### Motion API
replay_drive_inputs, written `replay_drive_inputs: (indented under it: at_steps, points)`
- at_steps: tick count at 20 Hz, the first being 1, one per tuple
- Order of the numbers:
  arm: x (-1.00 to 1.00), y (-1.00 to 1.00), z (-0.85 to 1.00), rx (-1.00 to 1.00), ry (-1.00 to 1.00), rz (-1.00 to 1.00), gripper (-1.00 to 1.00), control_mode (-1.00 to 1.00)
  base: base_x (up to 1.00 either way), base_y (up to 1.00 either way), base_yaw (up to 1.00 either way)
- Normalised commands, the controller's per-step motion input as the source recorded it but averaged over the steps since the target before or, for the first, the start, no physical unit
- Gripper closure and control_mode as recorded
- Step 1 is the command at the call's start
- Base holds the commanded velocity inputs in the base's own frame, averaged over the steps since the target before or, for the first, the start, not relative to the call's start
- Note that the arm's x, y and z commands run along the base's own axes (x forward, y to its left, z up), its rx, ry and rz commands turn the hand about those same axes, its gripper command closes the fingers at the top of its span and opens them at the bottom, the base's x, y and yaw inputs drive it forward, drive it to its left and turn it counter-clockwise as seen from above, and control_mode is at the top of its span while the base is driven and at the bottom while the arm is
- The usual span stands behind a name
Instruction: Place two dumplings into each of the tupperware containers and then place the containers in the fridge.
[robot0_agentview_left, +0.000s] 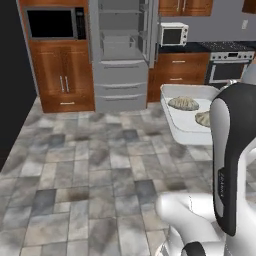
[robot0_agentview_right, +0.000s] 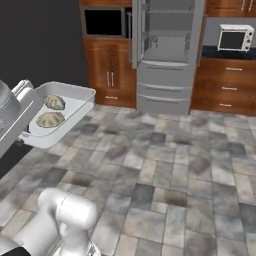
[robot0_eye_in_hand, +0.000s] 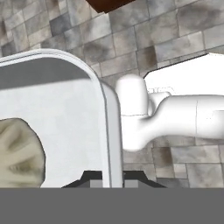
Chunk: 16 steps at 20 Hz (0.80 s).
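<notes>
My gripper (robot0_eye_in_hand: 112, 178) is shut on the rim of a pale tupperware container (robot0_eye_in_hand: 65, 118), which it holds in the air above the tiled floor. The same container (robot0_agentview_left: 186, 133) carries two dumplings (robot0_agentview_left: 183, 103) (robot0_agentview_left: 203, 119) in the left base view. From the right base view the container (robot0_agentview_right: 75, 91) hangs at the left, with both dumplings (robot0_agentview_right: 54, 102) (robot0_agentview_right: 50, 119) inside. One dumpling (robot0_eye_in_hand: 17, 153) fills the lower left of the hand view. The fridge (robot0_agentview_left: 122, 75) stands ahead across the floor with its upper compartment open and grey shelves showing (robot0_agentview_right: 167, 50).
Wooden cabinets flank the fridge, with a black built-in microwave (robot0_agentview_left: 52, 23) to its left. A white toaster oven (robot0_agentview_left: 173, 34) sits on the counter to its right, beside a stove (robot0_agentview_left: 229, 65). Open tiled floor (robot0_agentview_left: 100, 165) lies between me and the fridge.
</notes>
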Motion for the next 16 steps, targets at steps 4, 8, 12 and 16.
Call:
replay_drive_inputs:
  at_steps: [4, 8, 12, 16]
  points:
    - [0.00, 0.00, 0.00, 0.00, 0.00, 0.00, 1.00, 1.00, 1.00, -0.39, 0.00]
    - [0.00, 0.00, 0.00, 0.00, 0.00, 0.00, 1.00, 1.00, 1.00, -0.55, 0.00]
    - [0.00, 0.00, 0.00, 0.00, 0.00, 0.00, 1.00, 1.00, 1.00, -0.64, 0.00]
    - [0.00, 0.00, 0.00, 0.00, 0.00, 0.00, 1.00, 1.00, 1.00, -0.73, 0.00]
